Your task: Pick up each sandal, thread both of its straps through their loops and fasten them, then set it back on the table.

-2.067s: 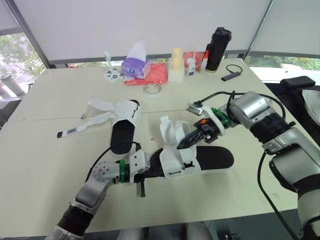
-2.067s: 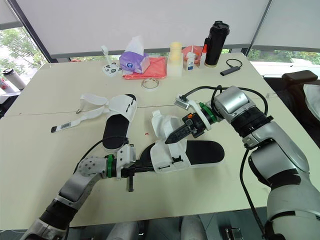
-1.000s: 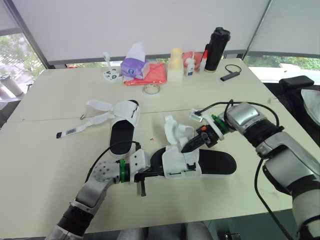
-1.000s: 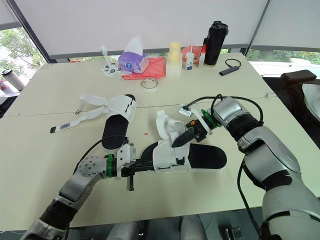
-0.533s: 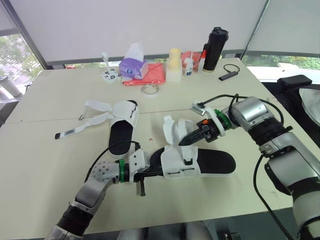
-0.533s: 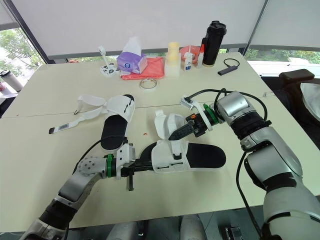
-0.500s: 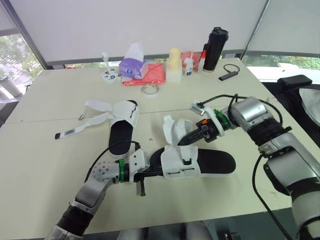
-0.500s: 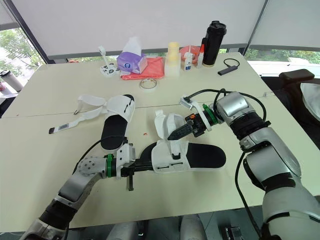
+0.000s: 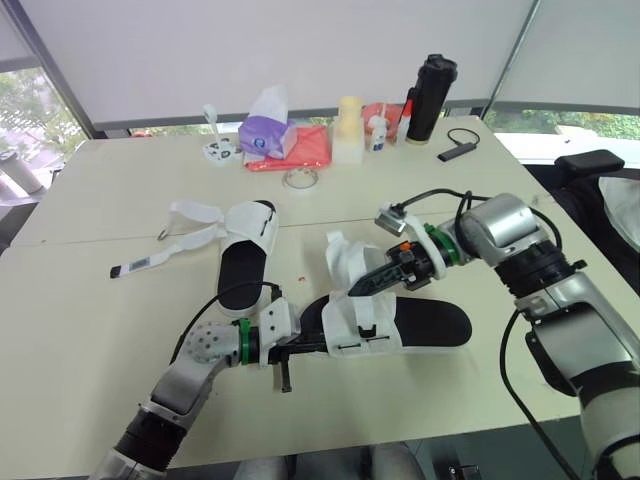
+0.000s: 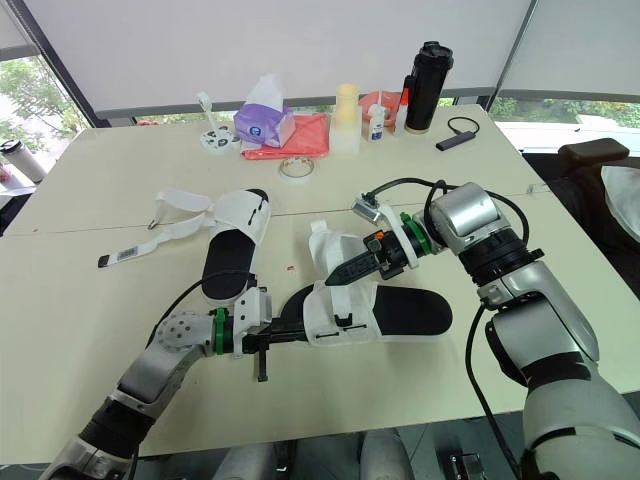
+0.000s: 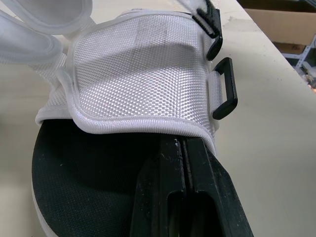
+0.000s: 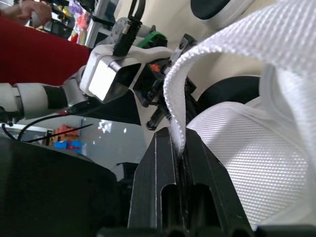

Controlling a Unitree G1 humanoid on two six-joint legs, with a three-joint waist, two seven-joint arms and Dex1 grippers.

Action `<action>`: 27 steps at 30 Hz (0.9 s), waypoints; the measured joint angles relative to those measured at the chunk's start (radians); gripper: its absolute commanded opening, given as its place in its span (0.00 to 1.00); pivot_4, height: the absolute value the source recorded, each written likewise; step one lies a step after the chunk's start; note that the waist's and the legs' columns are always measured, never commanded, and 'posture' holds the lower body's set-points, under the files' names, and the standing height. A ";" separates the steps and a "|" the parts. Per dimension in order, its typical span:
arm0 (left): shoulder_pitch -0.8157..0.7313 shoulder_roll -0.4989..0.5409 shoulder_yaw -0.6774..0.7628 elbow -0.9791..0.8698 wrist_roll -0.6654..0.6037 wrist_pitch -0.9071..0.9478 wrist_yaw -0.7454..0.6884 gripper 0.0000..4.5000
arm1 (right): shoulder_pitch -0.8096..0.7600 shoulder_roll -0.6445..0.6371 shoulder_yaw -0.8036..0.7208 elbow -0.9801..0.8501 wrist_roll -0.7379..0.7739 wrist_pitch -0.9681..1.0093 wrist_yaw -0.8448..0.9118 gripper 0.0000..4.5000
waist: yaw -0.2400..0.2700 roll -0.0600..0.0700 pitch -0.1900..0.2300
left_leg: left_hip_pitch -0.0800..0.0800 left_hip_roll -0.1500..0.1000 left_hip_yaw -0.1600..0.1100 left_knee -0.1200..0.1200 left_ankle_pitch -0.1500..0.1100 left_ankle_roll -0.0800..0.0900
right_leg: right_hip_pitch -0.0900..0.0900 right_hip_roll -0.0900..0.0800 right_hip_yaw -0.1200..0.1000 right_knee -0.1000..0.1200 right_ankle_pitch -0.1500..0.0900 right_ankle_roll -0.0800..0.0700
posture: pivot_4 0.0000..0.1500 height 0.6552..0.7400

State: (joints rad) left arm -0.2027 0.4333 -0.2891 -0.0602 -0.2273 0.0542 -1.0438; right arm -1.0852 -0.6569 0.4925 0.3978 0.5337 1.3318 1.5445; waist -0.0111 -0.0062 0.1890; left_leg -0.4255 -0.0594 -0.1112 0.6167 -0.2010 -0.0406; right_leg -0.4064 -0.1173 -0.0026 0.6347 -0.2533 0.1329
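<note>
The near sandal [image 9: 430, 325] has a black sole and a white woven upper. It lies on the table in front of me. My left gripper [image 9: 305, 347] is shut and lies on top of the toe end of its sole [image 11: 89, 168], just under the upper. Two black loops [image 11: 224, 89] sit on the upper's side. My right gripper [image 9: 360, 286] is shut on one white strap [image 12: 212, 59] and holds it up above the upper. The second sandal [image 9: 248, 250] lies further left, its straps [image 9: 196, 214] spread open on the table.
Along the far edge stand a purple tissue box [image 9: 266, 134], a red cloth [image 9: 308, 150], a cream bottle [image 9: 349, 130] and a black flask [image 9: 428, 85]. A tape ring [image 9: 300, 179] and a small black device [image 9: 456, 152] lie nearby. A tag strip [image 9: 140, 264] lies at the left.
My right gripper has turned slightly, still holding the strap over the upper. The left gripper and the sandal's sole have stayed in place.
</note>
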 measured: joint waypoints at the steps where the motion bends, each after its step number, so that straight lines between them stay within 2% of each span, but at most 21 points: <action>1: 0.000 0.000 0.000 0.000 0.000 0.000 0.000 0.00 | 0.000 -0.004 0.000 -0.001 0.000 0.001 0.000 0.01 | 0.000 0.000 0.000 | 0.000 0.000 0.000 0.000 0.000 0.000 | 0.000 0.000 0.000 0.000 0.000 0.000 | 1.00 1.00; 27: 0.002 -0.001 -0.004 0.000 0.000 -0.003 0.000 0.00 | 0.013 -0.037 0.032 0.014 -0.039 -0.067 0.040 0.01 | 0.000 0.000 0.000 | 0.000 0.000 0.000 0.000 0.000 0.000 | 0.000 0.000 0.000 0.000 0.000 0.000 | 1.00 1.00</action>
State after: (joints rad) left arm -0.2011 0.4319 -0.2932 -0.0606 -0.2275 0.0510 -1.0436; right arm -1.0725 -0.6939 0.5249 0.4119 0.4951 1.2652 1.5850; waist -0.0114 -0.0062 0.1890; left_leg -0.4255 -0.0594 -0.1111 0.6168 -0.2010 -0.0406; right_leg -0.4063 -0.1173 -0.0026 0.6348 -0.2533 0.1330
